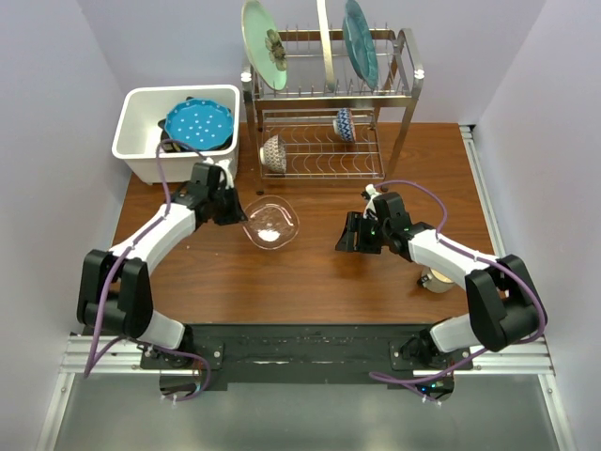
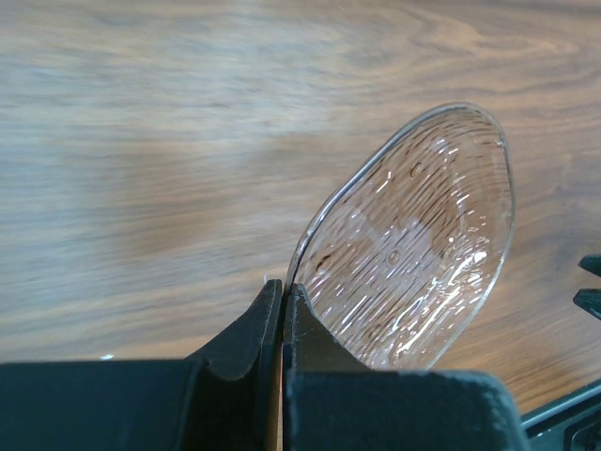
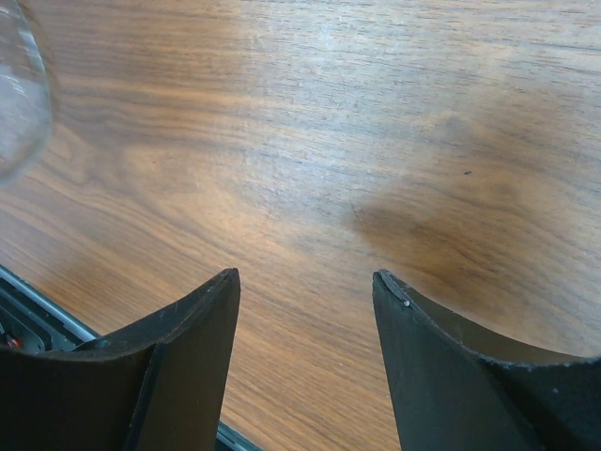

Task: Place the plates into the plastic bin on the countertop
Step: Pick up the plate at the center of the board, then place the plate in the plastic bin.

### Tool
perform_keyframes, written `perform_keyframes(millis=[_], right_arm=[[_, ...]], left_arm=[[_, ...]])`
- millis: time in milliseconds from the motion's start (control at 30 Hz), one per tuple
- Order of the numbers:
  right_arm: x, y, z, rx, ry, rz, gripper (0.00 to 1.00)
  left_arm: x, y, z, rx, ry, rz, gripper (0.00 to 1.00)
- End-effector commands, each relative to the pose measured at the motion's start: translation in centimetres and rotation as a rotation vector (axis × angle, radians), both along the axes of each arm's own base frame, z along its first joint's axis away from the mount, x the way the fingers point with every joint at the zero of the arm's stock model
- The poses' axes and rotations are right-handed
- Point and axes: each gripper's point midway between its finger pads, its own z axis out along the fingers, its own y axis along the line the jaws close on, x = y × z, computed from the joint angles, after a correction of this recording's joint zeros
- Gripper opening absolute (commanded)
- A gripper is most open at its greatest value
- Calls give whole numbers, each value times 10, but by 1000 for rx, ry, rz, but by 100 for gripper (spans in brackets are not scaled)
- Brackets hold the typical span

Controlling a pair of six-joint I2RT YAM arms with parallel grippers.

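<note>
Now, far on the left: the white plastic bin (image 1: 129, 132), with a blue dotted plate (image 1: 199, 124) lying flat inside on top of darker ones. Just in front of it, the left gripper (image 1: 237, 212), squeezed shut on the rim of a clear glass plate (image 1: 271, 224). From the left wrist: fingers (image 2: 254, 329) pressed together on the thin edge, with the plate sticking out ahead and tilted over the wooden table (image 1: 310, 282).

Bin behind the gripper and off to its left, so probably a lift and a swing back that way. Left arm much nearer to the bin than the right. Nothing standing between gripper and bin, only the bin's near wall to get over.

Farther right, just beside the bin, the steel dish rack (image 1: 394, 103), close enough to bump on a wide swing. Up on top, standing on edge: a pale green flower plate (image 1: 263, 42), a thin pale plate (image 1: 325, 47) and a teal plate (image 1: 360, 42). Lower down, two small bowls (image 1: 274, 153).

Last, the right gripper (image 1: 349, 235), fingers spread apart, holding nothing, low over bare wood, near the glass plate's right side.
</note>
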Motion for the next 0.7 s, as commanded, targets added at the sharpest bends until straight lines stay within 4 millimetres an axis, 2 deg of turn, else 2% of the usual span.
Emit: perform_keyframes(millis=[0,167,400,533,567,667], right_arm=[[5,5,7,29,-23,2,62],[5,4,7,28,-24,2,63],[6,5,6,30,-22,3,63],[5,5,6,30,-19,3,63],[5,5,5,29,-18,3,63],[5,5,5,26,-17,8,63]], left_arm=[[17,23,44,3,-106,17,0],[30,50,65,1,-144,64,0],[45,76,91,6,-185,130,0],[54,83,107,16,-217,153,0],[59,95,113,24,-227,183,0],[63,107,122,46,-241,219,0]])
